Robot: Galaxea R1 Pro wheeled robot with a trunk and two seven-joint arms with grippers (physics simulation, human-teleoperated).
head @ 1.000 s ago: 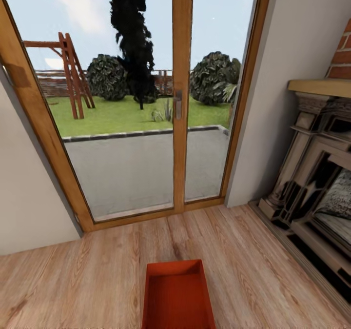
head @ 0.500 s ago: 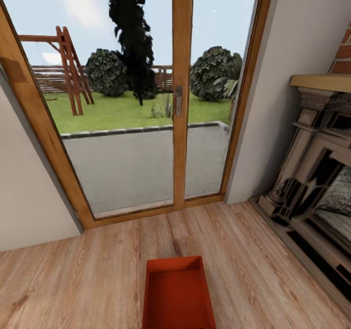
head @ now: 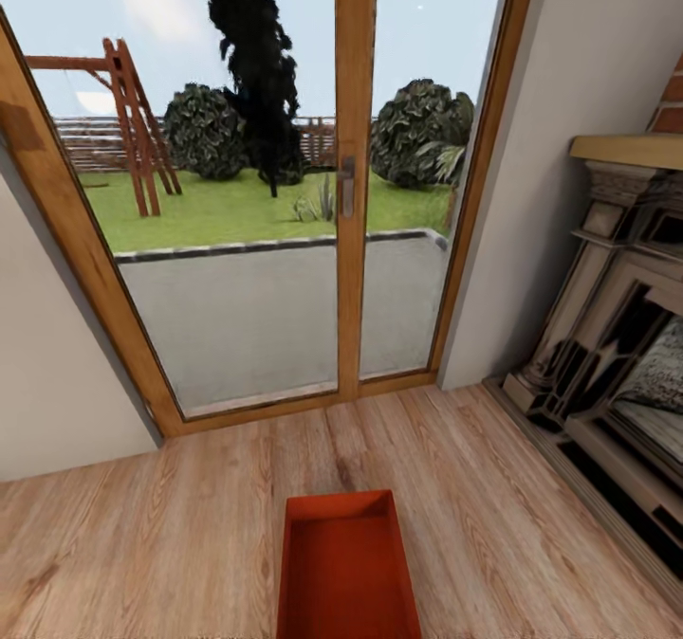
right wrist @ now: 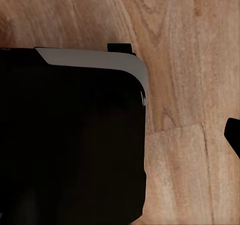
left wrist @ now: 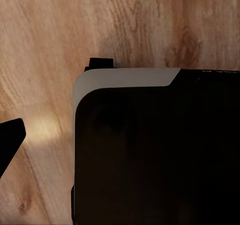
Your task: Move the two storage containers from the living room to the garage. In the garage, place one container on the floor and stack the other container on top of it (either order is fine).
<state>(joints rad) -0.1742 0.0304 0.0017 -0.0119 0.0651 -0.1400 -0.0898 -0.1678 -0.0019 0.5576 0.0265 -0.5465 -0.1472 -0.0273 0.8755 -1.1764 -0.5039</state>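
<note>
I have one storage container low in the head view, right in front of me, its long axis pointing away toward the glass doors. It is a red-orange open-top bin, empty as far as I can see, sitting upright on the wood-plank floor of the living room; its near end is cut off by the frame. The second container I cannot place from here.

I judge it to be light, stiff plastic with smooth, slightly tapered walls, so a pinch on a flat face would likely slip. Taking hold over the rim of the two long walls, one arm per side, looks the safest way to carry it level.

Both wrist views look down on the planks past a dark, rounded body with a pale edge, which I take to be part of my own base. A dark tip shows at the edge of each wrist view, possibly a finger, but I cannot tell how far open either gripper is, or whether either holds anything.

Beyond the bin stand the wood-framed glass doors with a handle, a patio and lawn outside. The fireplace is on my right.
</note>
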